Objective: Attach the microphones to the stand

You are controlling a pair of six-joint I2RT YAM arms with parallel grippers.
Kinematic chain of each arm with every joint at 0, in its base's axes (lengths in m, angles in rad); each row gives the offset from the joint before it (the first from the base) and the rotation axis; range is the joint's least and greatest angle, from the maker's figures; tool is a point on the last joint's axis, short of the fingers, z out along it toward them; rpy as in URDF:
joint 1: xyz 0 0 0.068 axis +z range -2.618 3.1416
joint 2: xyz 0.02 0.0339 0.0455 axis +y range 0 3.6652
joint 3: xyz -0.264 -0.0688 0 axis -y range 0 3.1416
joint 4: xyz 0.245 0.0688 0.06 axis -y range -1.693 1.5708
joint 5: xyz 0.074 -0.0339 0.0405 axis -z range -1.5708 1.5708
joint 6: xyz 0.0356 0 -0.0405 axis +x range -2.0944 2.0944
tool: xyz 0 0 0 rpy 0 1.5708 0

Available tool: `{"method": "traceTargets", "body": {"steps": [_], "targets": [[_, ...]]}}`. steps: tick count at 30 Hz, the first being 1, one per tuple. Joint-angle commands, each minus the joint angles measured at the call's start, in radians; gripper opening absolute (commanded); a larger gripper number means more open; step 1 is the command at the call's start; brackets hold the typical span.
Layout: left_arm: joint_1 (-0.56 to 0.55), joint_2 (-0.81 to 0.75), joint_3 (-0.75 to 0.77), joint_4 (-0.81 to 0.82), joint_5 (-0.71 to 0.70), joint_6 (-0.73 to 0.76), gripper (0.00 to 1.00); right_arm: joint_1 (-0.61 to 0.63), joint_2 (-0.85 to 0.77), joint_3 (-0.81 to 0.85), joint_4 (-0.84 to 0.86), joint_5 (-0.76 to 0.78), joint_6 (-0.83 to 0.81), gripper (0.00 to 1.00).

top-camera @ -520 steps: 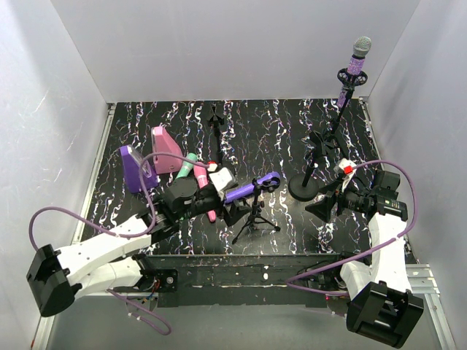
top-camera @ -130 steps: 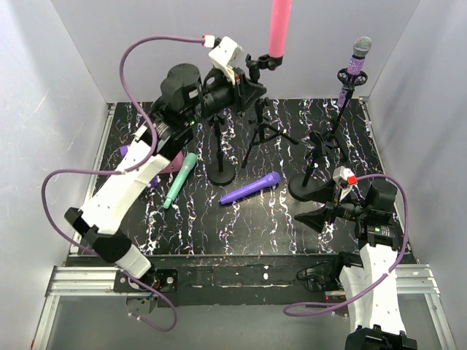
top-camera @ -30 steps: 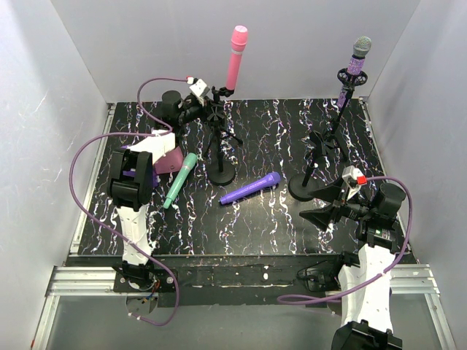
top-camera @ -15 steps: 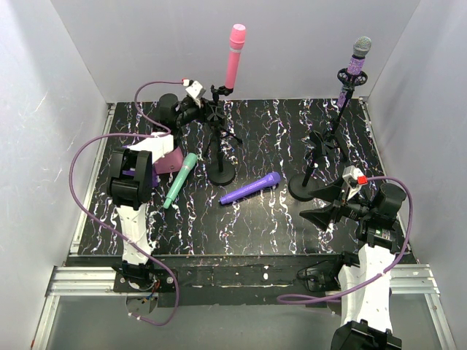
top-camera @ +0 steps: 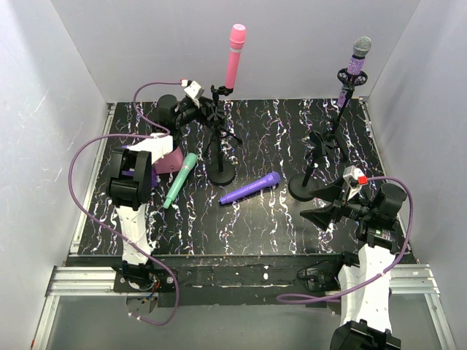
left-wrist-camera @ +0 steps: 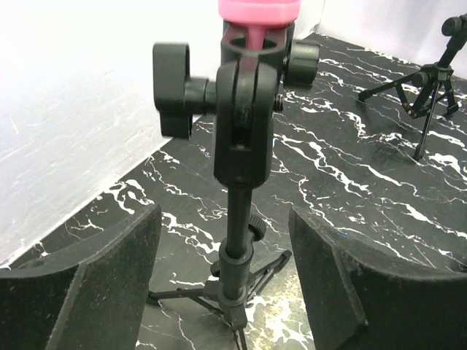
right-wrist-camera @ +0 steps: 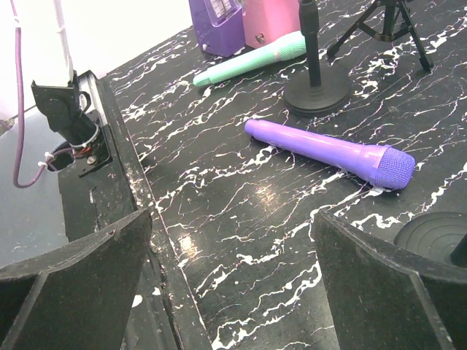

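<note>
1. The left gripper [left-wrist-camera: 222, 286], fingers spread, brackets a small tripod stand [left-wrist-camera: 241, 124] near the table's [top-camera: 277, 219] far edge without touching it.
2. The pink microphone [top-camera: 236, 55] stands upright in that stand's clip.
3. The glittery purple microphone [top-camera: 355, 69] tops a tall stand [top-camera: 325, 138] toward the far right corner.
4. The plain purple microphone [top-camera: 250, 188] lies mid-table; the mint microphone [top-camera: 180, 179] lies nearer the left edge.
5. The right gripper [right-wrist-camera: 233, 277] hangs spread wide and empty by the near right corner.

Left arm [top-camera: 133, 191] stretched far forward, wrist raised; left gripper [left-wrist-camera: 222, 281] level, jaws parted, pads touching nothing. Right arm [top-camera: 372, 251] folded near base; right gripper [right-wrist-camera: 233, 277] raised, pointing left, jaws wide apart, empty.
</note>
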Motion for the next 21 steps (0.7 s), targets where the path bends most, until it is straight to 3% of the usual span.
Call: {"method": "traceTargets", "body": {"steps": [1,21], "targets": [[0.02,-0.094,-0.051,0.023,-0.032,0.0,0.74,-0.007,-0.01,-0.01,0.034,-0.027,0.006,0.98],[0.068,-0.433,-0.155,-0.113,-0.179,-0.072,0.98,-0.01,-0.019,-0.008,0.037,-0.03,0.009,0.98]]}}
